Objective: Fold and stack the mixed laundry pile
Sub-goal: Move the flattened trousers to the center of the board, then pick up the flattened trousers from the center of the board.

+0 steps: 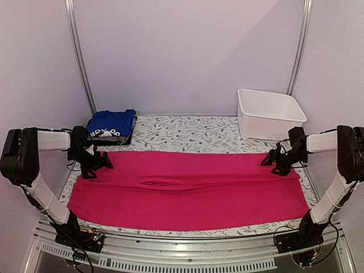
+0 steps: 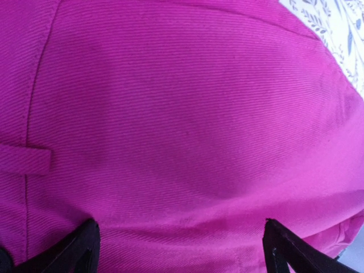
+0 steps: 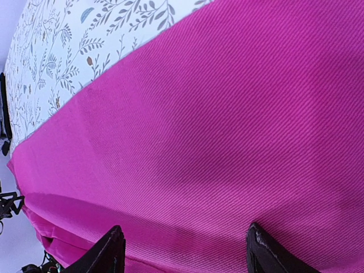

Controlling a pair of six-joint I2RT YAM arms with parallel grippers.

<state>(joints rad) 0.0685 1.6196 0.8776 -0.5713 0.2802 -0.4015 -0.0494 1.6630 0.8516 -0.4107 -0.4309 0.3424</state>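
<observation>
A large magenta-pink garment lies spread flat across the table from left to right, with a small crease near its middle. My left gripper stands open over its far left corner. In the left wrist view its fingertips are wide apart with only flat pink cloth between them. My right gripper hangs open over the far right corner, and its wrist view shows pink cloth under the spread fingers. A folded royal-blue garment with white print rests at the back left, a darker layer under it.
A white rectangular plastic bin stands at the back right, just behind my right gripper. The white floral table covering shows between the pink garment and the back wall. Metal frame posts rise at both back corners.
</observation>
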